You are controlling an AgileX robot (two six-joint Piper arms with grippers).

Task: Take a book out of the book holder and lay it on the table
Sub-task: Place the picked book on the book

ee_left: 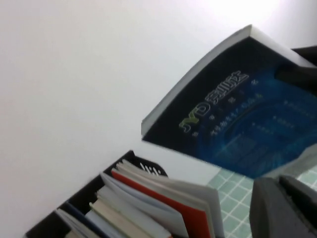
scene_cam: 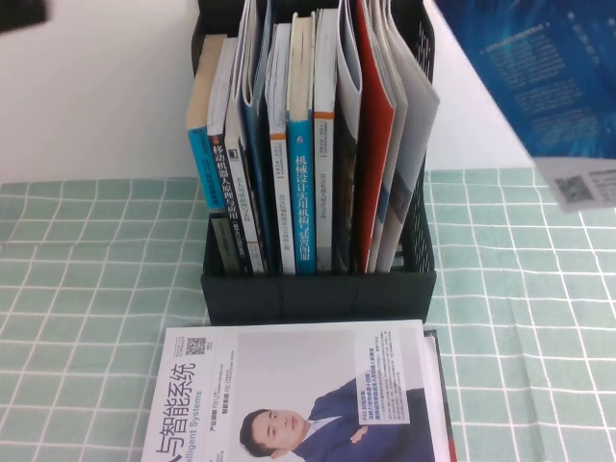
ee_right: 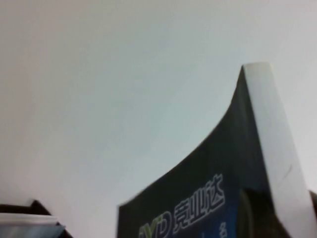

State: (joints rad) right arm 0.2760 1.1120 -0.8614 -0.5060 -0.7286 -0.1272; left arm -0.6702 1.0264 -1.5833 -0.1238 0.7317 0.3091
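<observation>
The book (scene_cam: 539, 77) hangs in the air at the upper right, clear of the book holder (scene_cam: 318, 289), with its blue back and QR code facing me. My right gripper (ee_right: 282, 213) is shut on the book's edge (ee_right: 198, 203), one dark finger (ee_right: 252, 213) pressed on the blue cover. In the left wrist view the book (ee_left: 237, 114) bends above the table (ee_left: 233, 193), with the right gripper (ee_left: 302, 64) at its far edge. My left gripper (ee_left: 290, 198) is raised high beside the holder (ee_left: 49, 225) and touches nothing. The left arm (scene_cam: 19, 12) shows at the top left.
The holder stands upright at the table's middle back, still full of books, among them a red-covered magazine (scene_cam: 375, 125). A white magazine with a man in a blue suit (scene_cam: 298, 395) lies flat in front of it. Green grid cloth (scene_cam: 87, 289) shows on both sides.
</observation>
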